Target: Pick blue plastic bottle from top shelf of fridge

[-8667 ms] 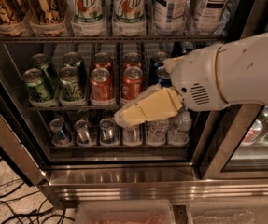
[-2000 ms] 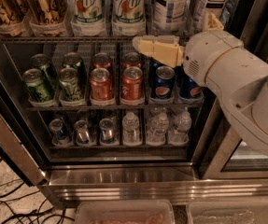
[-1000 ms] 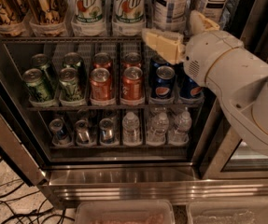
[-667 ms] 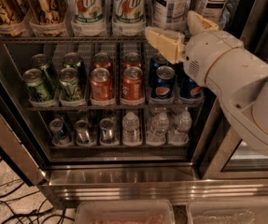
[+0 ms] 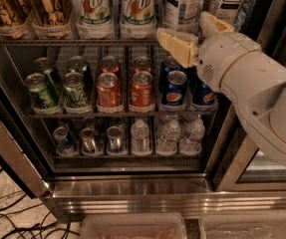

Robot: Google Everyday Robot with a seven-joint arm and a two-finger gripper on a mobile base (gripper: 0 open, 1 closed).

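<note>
Two blue plastic bottles with pale checked labels reading "TEA" stand at the right end of the top shelf [image 5: 58, 42]: one [image 5: 182, 4] and one further right [image 5: 229, 1]. Their tops are cut off by the frame. My gripper [image 5: 191, 34] is open, with cream fingers [image 5: 175, 45] spread in front of the shelf rail, just below and in front of the left tea bottle's base. It holds nothing. The white arm reaches in from the right. The fridge [image 5: 132, 188] stands open before me.
7up bottles [image 5: 95, 9] and amber bottles [image 5: 45, 6] fill the left of the top shelf. The middle rack holds green, red and Pepsi cans [image 5: 175, 88]. The lower rack holds cans and small water bottles [image 5: 170, 136]. Dark door frame [image 5: 13, 153] at left; plastic bins [image 5: 132, 228] on the floor.
My gripper has risen from the can rack to the top shelf's rail and shifted a little right, toward the tea bottles. Its fingers stay spread. The drinks have not moved.
</note>
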